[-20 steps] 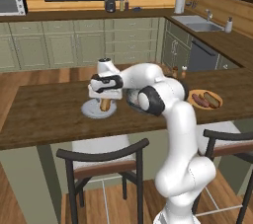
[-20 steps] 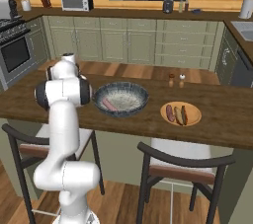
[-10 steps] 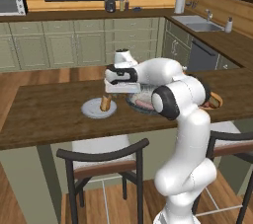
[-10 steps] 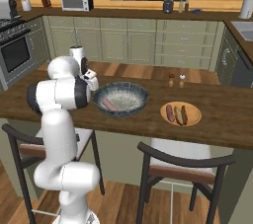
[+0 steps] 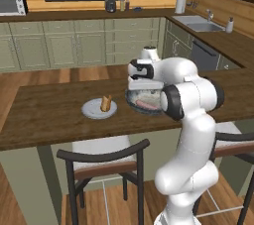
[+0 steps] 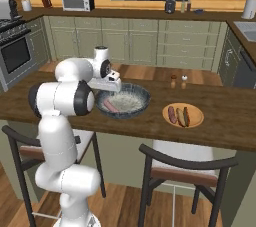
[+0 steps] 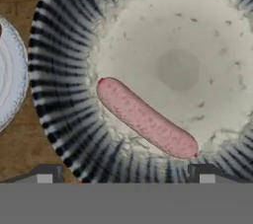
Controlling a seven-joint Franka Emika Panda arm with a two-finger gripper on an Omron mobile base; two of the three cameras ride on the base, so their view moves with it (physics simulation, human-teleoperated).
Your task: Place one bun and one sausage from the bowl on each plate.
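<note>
The speckled bowl [image 5: 133,104] [image 6: 141,99] [image 7: 64,70] stands mid-counter with one pink sausage [image 7: 146,119] [image 5: 147,105] [image 6: 111,106] lying in it. Directly over the bowl hangs my gripper [image 5: 144,88] [image 6: 107,87] [image 7: 126,176], open and empty, its fingertips [image 7: 47,173] straddling the near rim just below the sausage. Left of the bowl, the pale grey plate [image 5: 92,111] [image 7: 10,70] carries a bun [image 5: 105,102]. The tan-orange plate [image 6: 196,120] right of the bowl holds a sausage [image 6: 172,114] and a bun [image 6: 181,116].
Two small shakers [image 6: 178,81] stand on the counter behind the orange plate. Two dark chairs [image 5: 104,154] [image 6: 187,163] are tucked under the counter's near edge. Cabinets, a sink and a microwave line the far walls.
My hand has swung right, from above the pale grey plate to above the bowl. The bun stays on that plate.
</note>
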